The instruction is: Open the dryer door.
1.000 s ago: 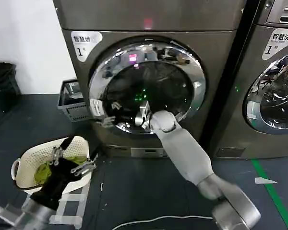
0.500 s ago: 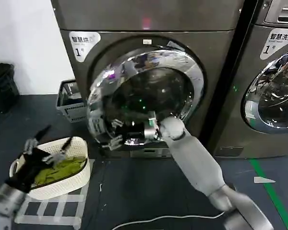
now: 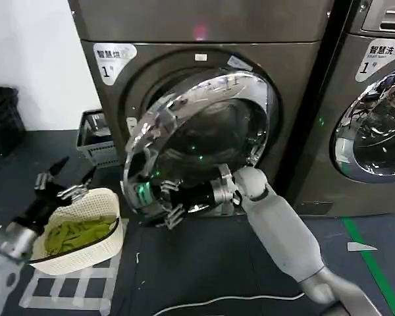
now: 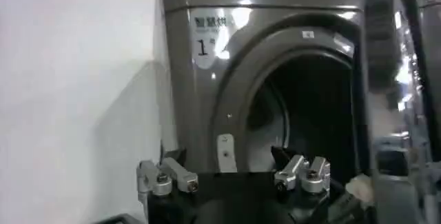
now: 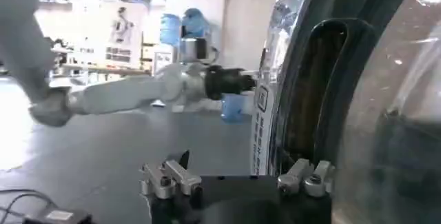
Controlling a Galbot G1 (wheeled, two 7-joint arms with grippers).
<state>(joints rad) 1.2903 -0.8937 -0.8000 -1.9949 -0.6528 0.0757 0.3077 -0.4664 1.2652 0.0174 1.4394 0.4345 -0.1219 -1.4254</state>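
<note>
Dryer door hangs partly swung out at frame centre; right pincer, fingers spread apart, sits at its lower rim. Left pincer, apart, hovers lower left.

basket left of dryer

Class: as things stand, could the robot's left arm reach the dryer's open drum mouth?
Probably yes. The left gripper hovers open above the laundry basket, and bare floor lies between it and the dryer. The half-open dryer door partly screens the opening.
</note>
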